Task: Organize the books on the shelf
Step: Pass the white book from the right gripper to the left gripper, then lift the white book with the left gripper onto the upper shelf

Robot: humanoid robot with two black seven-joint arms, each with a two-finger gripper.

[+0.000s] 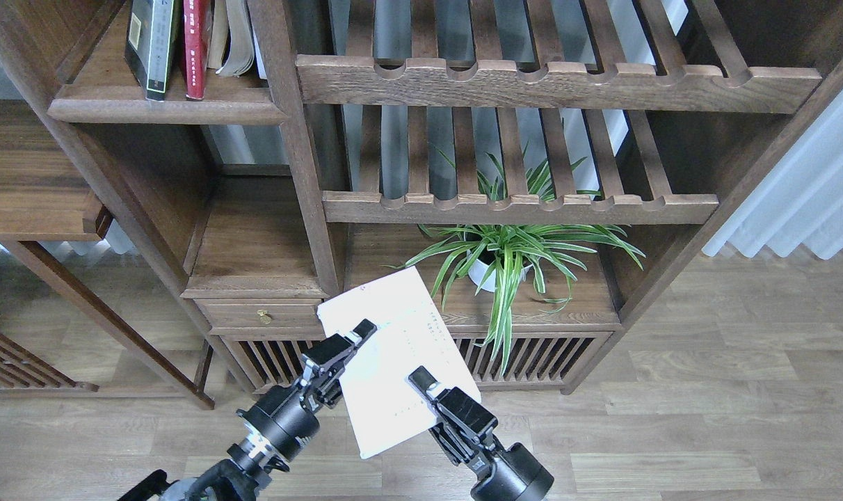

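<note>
Head view shows the pale white book [394, 362] held low in the centre of the frame, tilted, in front of the cabinet. From the lower left, the left gripper [355, 332] pinches the book's left edge; from the lower right, the right gripper [421, 383] lies against its cover, though whether those fingers clamp it I cannot tell. At the upper left, the shelf [164, 104] carries the yellow-green and black book [151, 45] and the dark red book [196, 49], both upright, touching. A spider plant [508, 254] sits mid-frame.
</note>
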